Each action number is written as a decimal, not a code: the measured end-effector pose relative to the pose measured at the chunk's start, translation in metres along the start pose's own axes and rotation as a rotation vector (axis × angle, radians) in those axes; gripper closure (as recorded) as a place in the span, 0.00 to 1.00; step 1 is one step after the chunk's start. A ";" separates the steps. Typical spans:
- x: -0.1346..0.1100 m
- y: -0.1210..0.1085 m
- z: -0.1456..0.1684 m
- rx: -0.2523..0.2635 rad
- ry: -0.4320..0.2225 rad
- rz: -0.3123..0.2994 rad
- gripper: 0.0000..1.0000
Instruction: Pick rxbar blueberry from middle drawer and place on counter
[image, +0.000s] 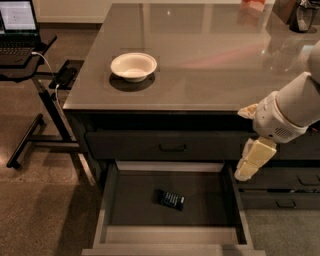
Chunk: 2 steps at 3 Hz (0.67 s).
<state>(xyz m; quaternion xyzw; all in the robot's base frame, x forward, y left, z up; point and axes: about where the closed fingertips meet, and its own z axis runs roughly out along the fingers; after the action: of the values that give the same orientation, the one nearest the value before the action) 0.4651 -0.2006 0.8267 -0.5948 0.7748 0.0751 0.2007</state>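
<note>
Approach phase: gripper (247, 167) poised by right rim of middle drawer (107, 200); open. rxbar blueberry (172, 199) flat on drawer floor, well left. Best: shift left, centre over bar, descend straight, avoid walls. counter (210, 65) next.

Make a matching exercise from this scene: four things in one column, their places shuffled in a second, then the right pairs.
Things
1. rxbar blueberry
2. white bowl
3. gripper
4. laptop

Places
A. on the counter, towards its left front
B. at the far left edge of the view, off the counter
C. lying on the floor of the open middle drawer
D. in the air by the drawer's right side, below the counter's front edge

Pairs: 1-C, 2-A, 3-D, 4-B
</note>
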 end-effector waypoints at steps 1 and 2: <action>0.000 0.000 0.000 0.000 0.000 0.000 0.00; 0.000 0.011 0.026 -0.012 -0.051 0.009 0.00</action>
<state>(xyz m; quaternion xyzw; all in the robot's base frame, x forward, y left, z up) 0.4603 -0.1879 0.8019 -0.5906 0.7715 0.0958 0.2164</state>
